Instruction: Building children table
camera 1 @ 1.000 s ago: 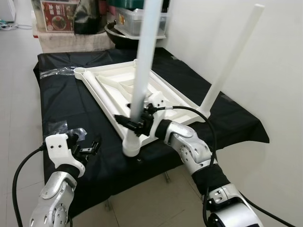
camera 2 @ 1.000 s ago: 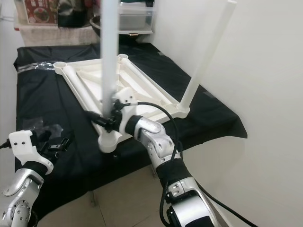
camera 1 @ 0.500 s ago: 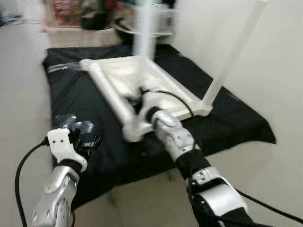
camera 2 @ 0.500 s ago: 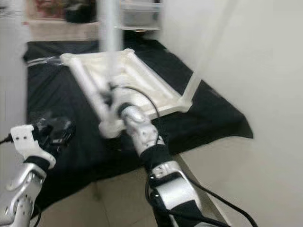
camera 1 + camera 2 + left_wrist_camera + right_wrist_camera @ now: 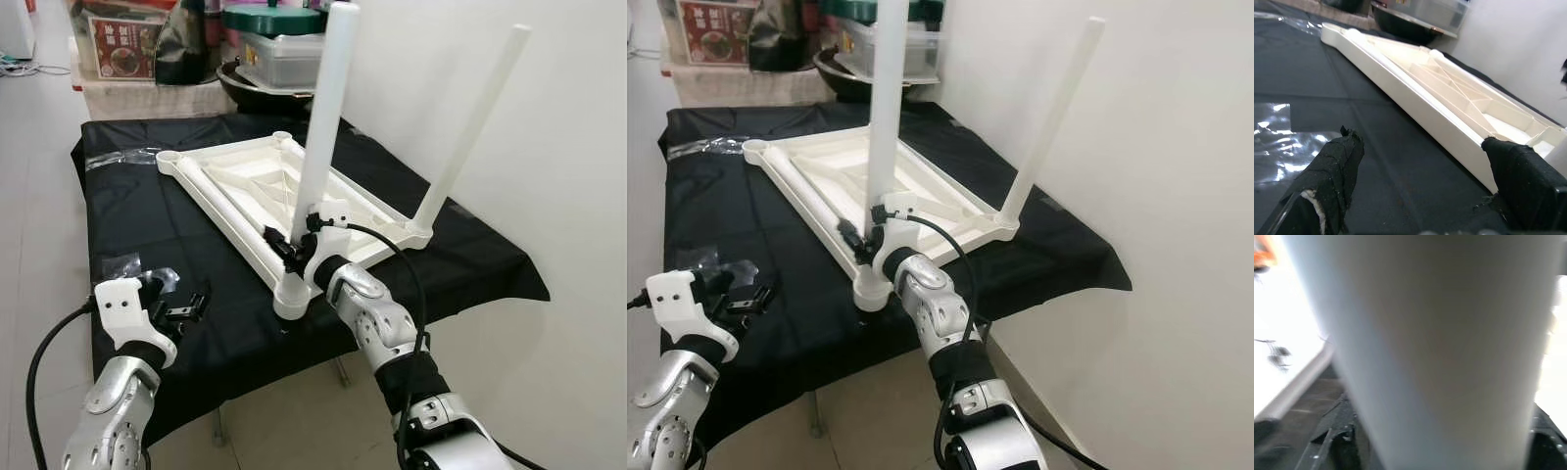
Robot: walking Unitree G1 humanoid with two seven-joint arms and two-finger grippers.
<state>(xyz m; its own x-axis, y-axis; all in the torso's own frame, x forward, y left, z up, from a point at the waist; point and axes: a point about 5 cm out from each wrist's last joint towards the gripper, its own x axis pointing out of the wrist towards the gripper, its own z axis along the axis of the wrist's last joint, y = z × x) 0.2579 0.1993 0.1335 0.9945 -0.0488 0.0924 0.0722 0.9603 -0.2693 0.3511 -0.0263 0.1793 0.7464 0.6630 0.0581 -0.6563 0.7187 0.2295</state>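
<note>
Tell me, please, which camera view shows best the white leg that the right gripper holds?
The left eye view: the near leg shows whole, top to corner socket, with the right gripper clamped low. The right eye view cuts its top; the right wrist view shows a blurred close-up of it.

I see the white plastic children's table top (image 5: 257,181) lying upside down on the black-draped table (image 5: 137,211), its ribbed underside facing up, with round sockets at the corners. One white leg (image 5: 320,127) stands upright in the near corner socket, right at my right end effector (image 5: 290,251), whose fingers are clamped round its base. A second white leg (image 5: 470,122) rises from the corner socket well beyond that end effector, toward the wall, leaning slightly outward. The two far corner sockets (image 5: 168,157) have no legs.
</note>
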